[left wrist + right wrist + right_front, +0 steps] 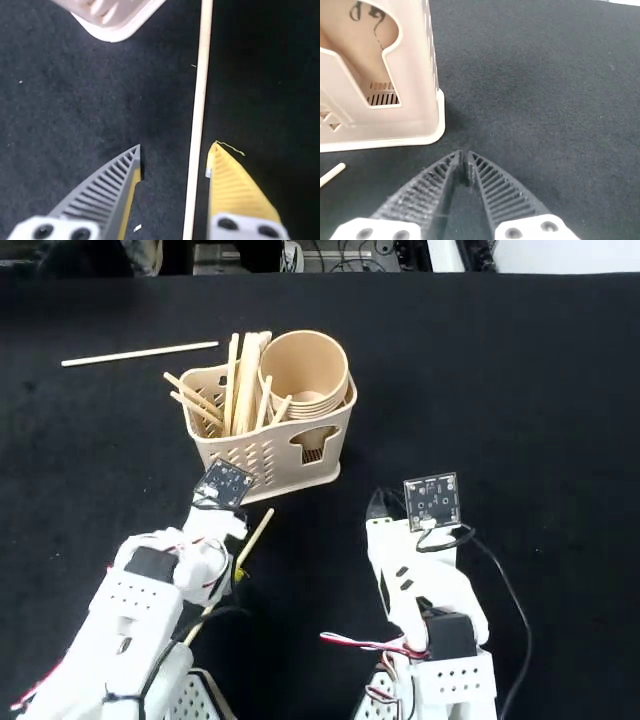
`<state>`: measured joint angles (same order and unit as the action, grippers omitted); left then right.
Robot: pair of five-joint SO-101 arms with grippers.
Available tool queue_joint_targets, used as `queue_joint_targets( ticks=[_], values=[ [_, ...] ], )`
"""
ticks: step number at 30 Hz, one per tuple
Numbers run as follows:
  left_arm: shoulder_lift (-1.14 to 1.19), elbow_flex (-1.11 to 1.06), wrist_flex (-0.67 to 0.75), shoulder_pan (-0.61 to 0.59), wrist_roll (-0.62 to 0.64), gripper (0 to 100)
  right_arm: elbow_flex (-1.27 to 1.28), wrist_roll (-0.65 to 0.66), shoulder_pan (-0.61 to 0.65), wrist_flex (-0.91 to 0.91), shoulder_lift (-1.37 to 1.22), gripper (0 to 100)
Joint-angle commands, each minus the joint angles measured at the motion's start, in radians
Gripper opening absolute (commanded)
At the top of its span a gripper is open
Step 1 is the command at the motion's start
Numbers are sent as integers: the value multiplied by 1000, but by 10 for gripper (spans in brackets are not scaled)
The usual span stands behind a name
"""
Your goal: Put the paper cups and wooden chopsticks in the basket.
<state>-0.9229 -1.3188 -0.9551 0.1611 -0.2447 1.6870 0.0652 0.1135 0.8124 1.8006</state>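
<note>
A beige slotted basket (268,448) holds stacked paper cups (305,370) and several wooden chopsticks (236,385). One chopstick (138,354) lies on the black cloth far left of it. Another chopstick (254,537) lies just in front of the basket; in the left wrist view this chopstick (196,125) runs between the spread fingers of my left gripper (175,152), which is open around it, close to the yellow finger (227,180). My right gripper (466,159) is shut and empty, hovering just in front of the basket's corner (432,132).
Black cloth (520,390) covers the whole table, with free room to the right of the basket. Cables and equipment sit beyond the far edge. The end of the near chopstick (331,174) shows in the right wrist view.
</note>
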Motion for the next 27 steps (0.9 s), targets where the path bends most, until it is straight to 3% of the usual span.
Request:
queue_joint_targets(
  ticks=[1,7,14,16,19,27],
  values=[
    [101,28,115,-18,51,213,-4,3,-12,3,85,17],
    [206,74,164,-7,97,213,-4,3,-12,3,85,17],
    [431,203,91,-2,95,207,-4,3,-12,3,85,17],
    [485,228,91,2,89,160,-4,3,-12,3,85,17],
    [508,243,86,7,87,96,-4,3,-12,3,85,17],
    [508,222,83,5,74,86,-4,3,-12,3,85,17]
  ],
)
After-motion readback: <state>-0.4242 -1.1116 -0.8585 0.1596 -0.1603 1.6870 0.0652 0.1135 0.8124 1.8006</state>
